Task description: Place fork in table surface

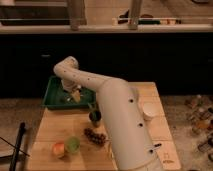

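My gripper [73, 92] hangs over the green plastic tray [52, 98] at the back left of the wooden table surface [50, 125]. A small dull-yellowish piece shows right at the gripper, inside the tray. I cannot tell whether it is held or lying there. My white arm [117, 115] reaches from the lower right across the table to the tray and hides the middle of the tabletop.
A dark cup with a green utensil [94, 117] stands in front of the tray. Dark grapes [94, 136], an orange fruit [58, 149] and a green fruit [73, 144] lie near the front. A white bowl [150, 111] sits right. A dark counter runs behind.
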Robot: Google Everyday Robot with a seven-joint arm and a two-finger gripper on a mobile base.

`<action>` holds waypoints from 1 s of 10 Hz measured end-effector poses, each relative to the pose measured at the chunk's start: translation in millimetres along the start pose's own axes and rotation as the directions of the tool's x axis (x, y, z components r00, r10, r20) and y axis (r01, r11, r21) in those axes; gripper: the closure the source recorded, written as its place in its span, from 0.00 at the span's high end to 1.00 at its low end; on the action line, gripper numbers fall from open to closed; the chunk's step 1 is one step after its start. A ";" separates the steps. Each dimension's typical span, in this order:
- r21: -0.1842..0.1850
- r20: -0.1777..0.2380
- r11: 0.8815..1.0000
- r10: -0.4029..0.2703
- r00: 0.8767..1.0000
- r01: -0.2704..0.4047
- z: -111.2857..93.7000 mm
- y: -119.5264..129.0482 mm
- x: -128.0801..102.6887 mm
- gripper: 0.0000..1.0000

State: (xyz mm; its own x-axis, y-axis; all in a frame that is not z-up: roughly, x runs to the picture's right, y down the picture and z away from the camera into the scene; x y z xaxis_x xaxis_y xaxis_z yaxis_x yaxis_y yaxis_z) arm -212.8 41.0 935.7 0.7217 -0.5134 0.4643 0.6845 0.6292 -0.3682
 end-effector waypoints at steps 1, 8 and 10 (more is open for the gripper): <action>-0.007 0.003 1.000 0.006 1.000 -0.006 2.3 0.2 1.2 0.80; -0.049 0.028 0.997 0.064 0.998 -0.063 25.1 8.9 9.8 0.80; -0.055 0.035 0.996 0.075 0.997 -0.073 31.1 9.5 12.0 0.79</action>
State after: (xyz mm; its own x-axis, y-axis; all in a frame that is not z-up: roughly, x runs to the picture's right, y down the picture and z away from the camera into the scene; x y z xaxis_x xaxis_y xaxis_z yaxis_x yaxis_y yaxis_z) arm -200.8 58.9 962.8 0.7669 -0.4444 0.4631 0.6347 0.6319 -0.4448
